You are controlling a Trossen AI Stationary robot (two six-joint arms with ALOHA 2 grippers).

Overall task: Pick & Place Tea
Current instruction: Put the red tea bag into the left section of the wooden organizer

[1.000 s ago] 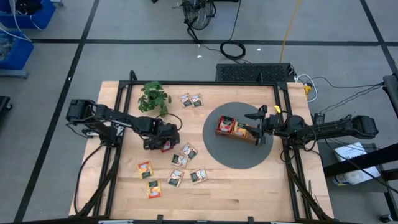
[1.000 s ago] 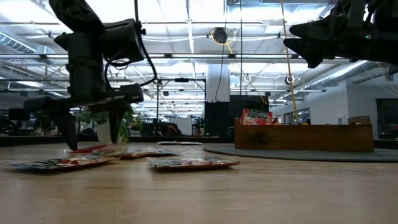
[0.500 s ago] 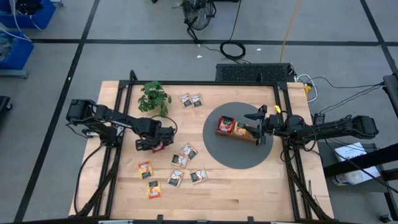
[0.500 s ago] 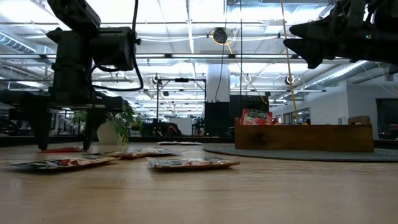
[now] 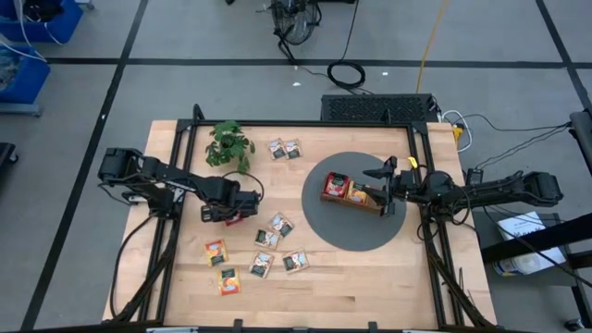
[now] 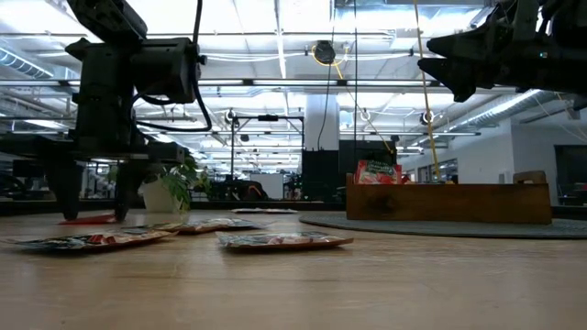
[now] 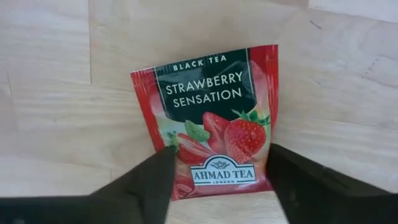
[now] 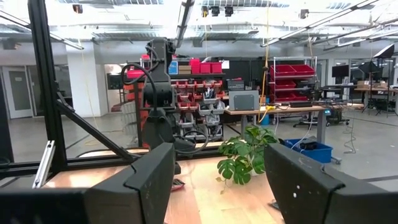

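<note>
Left gripper [image 7: 216,180] down on red sachet [image 7: 211,118]

Its fingers, a moment ago wider, now straddle the sachet flat on the table near the plant [image 5: 228,143], closing; whether they pinch it yet cannot be told. Right gripper [image 5: 387,188] waits spread above the tray [image 5: 356,196].

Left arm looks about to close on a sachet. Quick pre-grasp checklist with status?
1. Red strawberry sachet lying flat on the table: ok.
2. Left gripper down over it, a finger on either side, left wrist view: ok.
3. Fingers already gripping the sachet: cannot tell.
4. Neighbouring sachets apart from the target: ok.
5. Wooden tray on the grey mat, sachets already in one end: ok.
6. Right gripper open above the tray, may block the drop: not ok.
</note>
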